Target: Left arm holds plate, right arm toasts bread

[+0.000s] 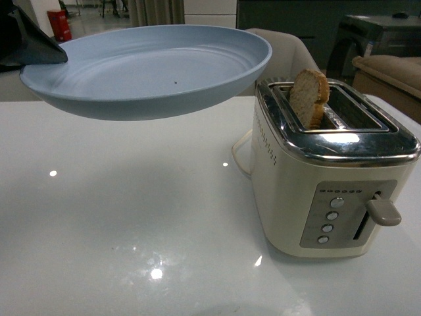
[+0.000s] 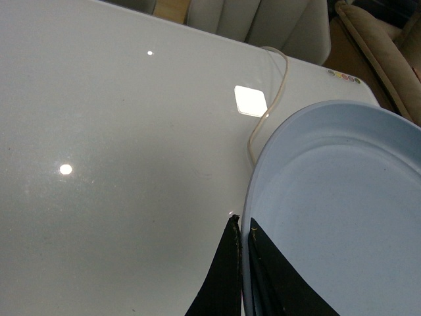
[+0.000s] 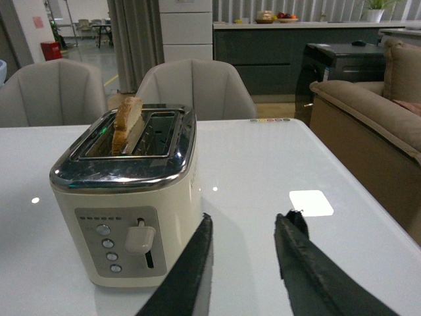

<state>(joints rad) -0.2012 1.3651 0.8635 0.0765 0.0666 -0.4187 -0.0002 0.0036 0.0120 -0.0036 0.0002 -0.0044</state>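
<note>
where the bread (image 1: 309, 97) stands, half risen from the toaster (image 1: 329, 191) slot nearer the plate (image 1: 151, 72), it is clear of both grippers. the toaster sits toward the tabletop's (image 1: 131, 217) right edge. the right gripper (image 3: 250, 216) hangs high over the tabletop on the toaster's lever side, well apart from the bread, fingers spread and empty. the left gripper (image 2: 243, 222) clamps the plate's rim, a finger on each face, holding it level above the tabletop, its far rim just beside the toaster top.

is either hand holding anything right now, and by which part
The left hand pinches the pale blue plate by its rim, one finger each side. The right hand is open and empty.
</note>
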